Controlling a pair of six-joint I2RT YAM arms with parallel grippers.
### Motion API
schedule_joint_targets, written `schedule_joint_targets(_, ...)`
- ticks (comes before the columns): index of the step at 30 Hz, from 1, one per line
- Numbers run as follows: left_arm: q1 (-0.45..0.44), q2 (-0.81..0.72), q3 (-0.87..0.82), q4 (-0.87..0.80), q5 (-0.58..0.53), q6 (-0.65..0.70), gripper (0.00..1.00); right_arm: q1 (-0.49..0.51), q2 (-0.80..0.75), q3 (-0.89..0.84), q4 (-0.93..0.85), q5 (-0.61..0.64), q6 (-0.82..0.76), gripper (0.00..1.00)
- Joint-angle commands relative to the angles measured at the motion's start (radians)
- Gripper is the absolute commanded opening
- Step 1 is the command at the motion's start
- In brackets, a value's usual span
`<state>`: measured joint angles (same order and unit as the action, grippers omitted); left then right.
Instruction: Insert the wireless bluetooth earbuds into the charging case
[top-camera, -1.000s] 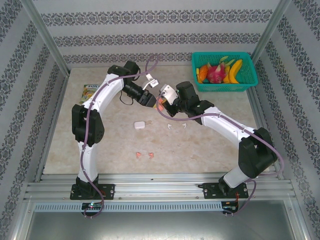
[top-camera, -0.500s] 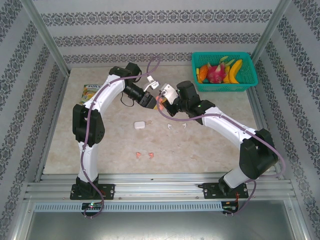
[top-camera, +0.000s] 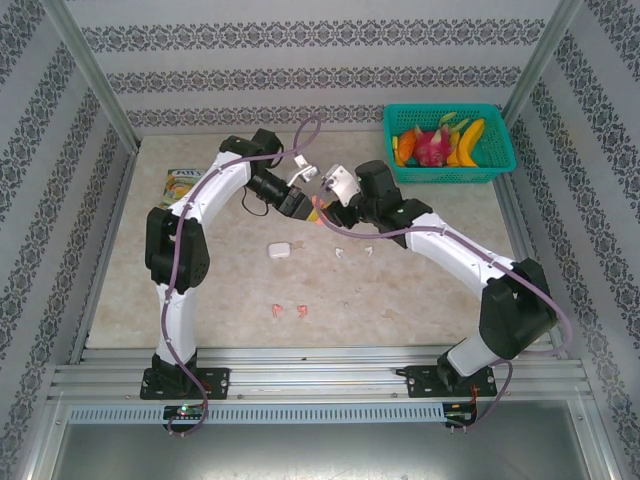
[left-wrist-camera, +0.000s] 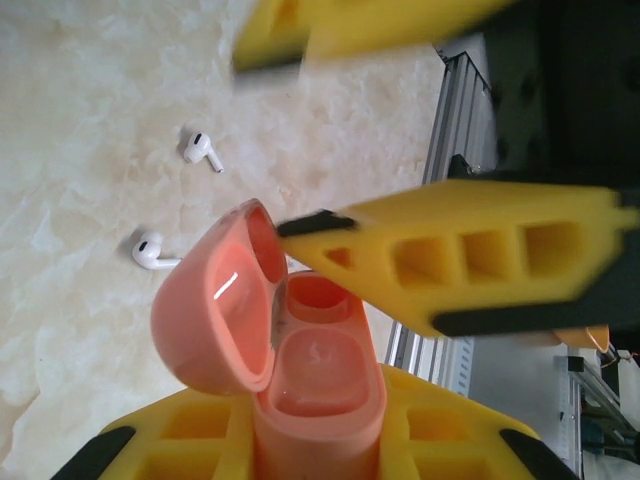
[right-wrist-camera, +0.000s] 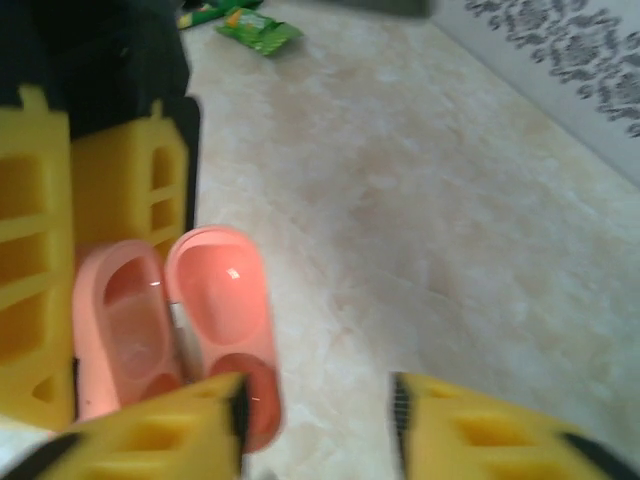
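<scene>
A salmon-pink charging case (left-wrist-camera: 320, 400) stands with its lid (left-wrist-camera: 215, 305) hinged open and both wells empty. My left gripper (left-wrist-camera: 315, 445) is shut on its body, above the table's middle (top-camera: 302, 204). My right gripper (right-wrist-camera: 318, 420) is open just beside the lid (right-wrist-camera: 222, 300) and holds nothing; its yellow fingers (left-wrist-camera: 470, 255) hang over the case. Two white earbuds (left-wrist-camera: 200, 148) (left-wrist-camera: 150, 250) lie on the table below, to the right of a shut white case (top-camera: 278, 250). Two pink earbuds (top-camera: 272, 312) (top-camera: 300, 312) lie nearer the front.
A teal basket (top-camera: 500, 165) of fruit stands at the back right. A green printed packet (top-camera: 178, 183) lies at the back left. Patterned walls with metal posts close in the table, and aluminium rails (top-camera: 320, 375) run along the front edge.
My right gripper's jaws have come apart right by the pink case's lid. The left gripper has closed tighter on the case body and stays in place.
</scene>
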<state>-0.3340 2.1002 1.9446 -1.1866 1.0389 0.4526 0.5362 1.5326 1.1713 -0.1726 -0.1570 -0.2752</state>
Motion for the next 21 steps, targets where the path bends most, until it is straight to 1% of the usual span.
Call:
schedule_joint_targets(1, 0.010, -0.045, -0.046, 0.085, -0.005, -0.028, 0.02, -0.024, -0.085, 0.043, -0.006, 0.040, 0.078, 0.72)
schedule_joint_targets(2, 0.020, -0.059, -0.064, 0.113, -0.014, -0.044, 0.00, -0.032, -0.102, 0.041, -0.014, 0.037, 0.097, 0.81)
schedule_joint_targets(4, 0.046, -0.105, -0.121, 0.211, -0.036, -0.097, 0.00, -0.053, -0.149, 0.026, -0.027, 0.027, 0.162, 0.91)
schedule_joint_targets(7, 0.084, -0.202, -0.243, 0.396, -0.086, -0.189, 0.00, -0.073, -0.210, -0.017, -0.034, -0.019, 0.285, 0.95)
schedule_joint_targets(8, 0.094, -0.240, -0.288, 0.457, -0.103, -0.216, 0.00, -0.076, -0.221, -0.025, -0.042, -0.036, 0.330, 0.95)
schedule_joint_targets(11, 0.119, -0.357, -0.444, 0.680, -0.199, -0.313, 0.00, -0.065, -0.227, -0.039, -0.093, -0.093, 0.473, 0.91)
schedule_joint_targets(13, 0.128, -0.441, -0.549, 0.826, -0.294, -0.377, 0.00, -0.032, -0.207, -0.044, -0.139, -0.099, 0.558, 0.88)
schedule_joint_targets(16, 0.130, -0.558, -0.698, 1.019, -0.448, -0.438, 0.00, 0.041, -0.161, -0.047, -0.202, -0.047, 0.675, 0.82)
schedule_joint_targets(17, 0.130, -0.597, -0.755, 1.084, -0.503, -0.456, 0.00, 0.061, -0.143, -0.049, -0.217, -0.047, 0.718, 0.79)
schedule_joint_targets(19, 0.129, -0.668, -0.862, 1.222, -0.591, -0.491, 0.00, 0.105, -0.115, -0.048, -0.257, -0.005, 0.814, 0.77)
schedule_joint_targets(21, 0.130, -0.734, -0.965, 1.340, -0.681, -0.530, 0.00, 0.145, -0.088, -0.056, -0.272, 0.008, 0.910, 0.76)
